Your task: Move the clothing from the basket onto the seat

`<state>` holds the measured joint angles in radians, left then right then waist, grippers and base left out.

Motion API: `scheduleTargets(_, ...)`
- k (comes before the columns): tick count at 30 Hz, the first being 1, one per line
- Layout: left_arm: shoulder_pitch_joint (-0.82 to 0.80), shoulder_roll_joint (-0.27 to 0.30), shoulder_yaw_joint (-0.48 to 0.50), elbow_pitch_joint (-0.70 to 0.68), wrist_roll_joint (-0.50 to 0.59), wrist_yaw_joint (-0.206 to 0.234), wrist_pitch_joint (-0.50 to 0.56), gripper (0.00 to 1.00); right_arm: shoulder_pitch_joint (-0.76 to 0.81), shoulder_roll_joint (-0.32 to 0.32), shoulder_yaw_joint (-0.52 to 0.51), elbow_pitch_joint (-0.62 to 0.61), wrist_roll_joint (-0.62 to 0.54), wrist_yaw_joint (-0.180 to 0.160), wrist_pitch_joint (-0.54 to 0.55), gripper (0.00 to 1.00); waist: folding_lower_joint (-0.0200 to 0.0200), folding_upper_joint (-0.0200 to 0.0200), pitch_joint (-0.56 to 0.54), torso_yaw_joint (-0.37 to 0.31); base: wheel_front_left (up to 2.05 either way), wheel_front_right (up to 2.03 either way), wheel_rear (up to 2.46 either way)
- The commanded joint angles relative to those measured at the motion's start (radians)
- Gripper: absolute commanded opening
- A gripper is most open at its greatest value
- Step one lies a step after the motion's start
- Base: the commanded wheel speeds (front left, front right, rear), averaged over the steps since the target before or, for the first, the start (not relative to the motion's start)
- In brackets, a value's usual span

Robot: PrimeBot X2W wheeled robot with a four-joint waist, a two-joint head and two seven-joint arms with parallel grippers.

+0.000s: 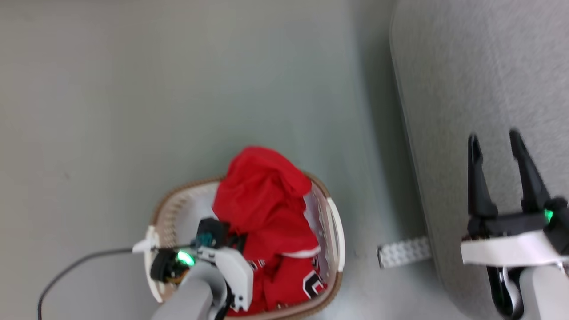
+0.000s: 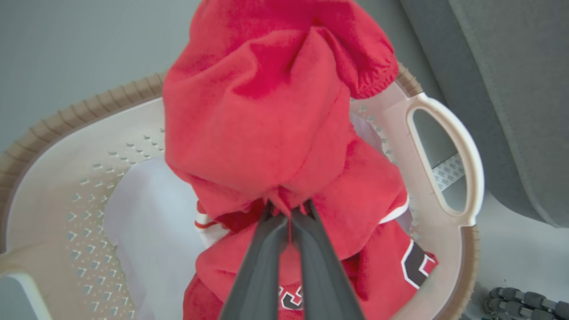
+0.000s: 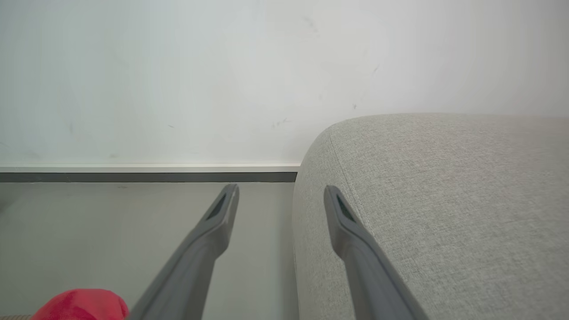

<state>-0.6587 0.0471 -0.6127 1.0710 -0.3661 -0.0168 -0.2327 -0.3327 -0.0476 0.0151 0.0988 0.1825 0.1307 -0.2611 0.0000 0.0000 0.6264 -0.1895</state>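
left tool (image 2: 288,206) is pinched together on a fold of the red clothing (image 2: 258,111), fingers nearly touching with fabric caught between the tips. the bunch it grips stands up well above the brown rim of the basket (image 2: 80,106), and an elastic-looking hem hangs over at the top. more red fabric with white trim lies lower down inside the basket, so all of the clothing is in or right over the basket and none is on the seat (image 1: 466,66).

writing: a black-and-white number print (image 2: 418,262) peeks out on the lower garment near the handle side, plus another bit just under the tool's fingers. both are too folded to read, and i can't make out any brand or label.

there's a white sheet (image 2: 146,222) lying on the basket's floor beside the clothes.

right tool (image 1: 494,135) has its fingers spread apart with nothing between them, hovering over the seat's edge. the basket sits on the grey floor (image 1: 178,89) near the seat, not touching it. a pale textured strip (image 1: 404,252) pokes out at the seat's base, and a dark cable (image 1: 66,266) runs across the floor to the left.
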Motion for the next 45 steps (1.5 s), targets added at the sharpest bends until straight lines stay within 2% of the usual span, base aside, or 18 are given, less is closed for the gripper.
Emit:
scheduleTargets(1,0.042,0.006,-0.003,-0.020,-0.026,0.002,-0.014,0.00,0.040,-0.002,-0.011,0.011,-0.006,0.000,-0.003,1.00,0.0000,0.0000,-0.133,0.049,0.00,0.00,0.00)
scheduleTargets(5,0.121,0.005,-0.010,-0.090,-0.081,0.008,-0.025,0.00,0.113,-0.002,-0.024,0.031,-0.017,0.000,-0.003,1.00,0.0000,0.0000,-0.262,0.083,0.00,0.00,0.00)
scheduleTargets(11,0.210,0.005,-0.017,-0.210,-0.130,0.042,-0.031,0.00,0.215,-0.002,-0.045,0.053,-0.029,0.000,-0.003,1.00,0.0000,0.0000,-0.434,0.116,0.00,0.00,0.00)
scheduleTargets(16,0.244,0.016,-0.002,-0.292,-0.138,0.067,-0.032,0.00,0.273,-0.002,-0.055,0.063,-0.037,0.000,-0.003,1.00,0.0000,0.0000,-0.513,0.127,0.00,0.00,0.00)
scheduleTargets(23,0.291,0.069,0.017,-0.486,-0.146,0.108,-0.011,0.00,0.363,-0.002,-0.068,0.075,-0.043,0.000,-0.003,1.00,0.0000,0.0000,-0.621,0.133,0.00,0.00,0.00)
scheduleTargets(35,0.326,0.163,0.048,-0.782,-0.153,0.173,0.090,0.00,0.451,-0.002,-0.081,0.067,-0.038,0.000,-0.003,1.00,0.0000,0.0000,-0.698,0.128,0.00,0.00,0.00)
scheduleTargets(45,0.353,0.223,0.060,-0.893,-0.150,0.209,0.150,0.00,0.484,-0.002,-0.080,0.053,-0.029,0.000,-0.003,1.00,0.0000,0.0000,-0.726,0.118,0.00,0.00,0.00)
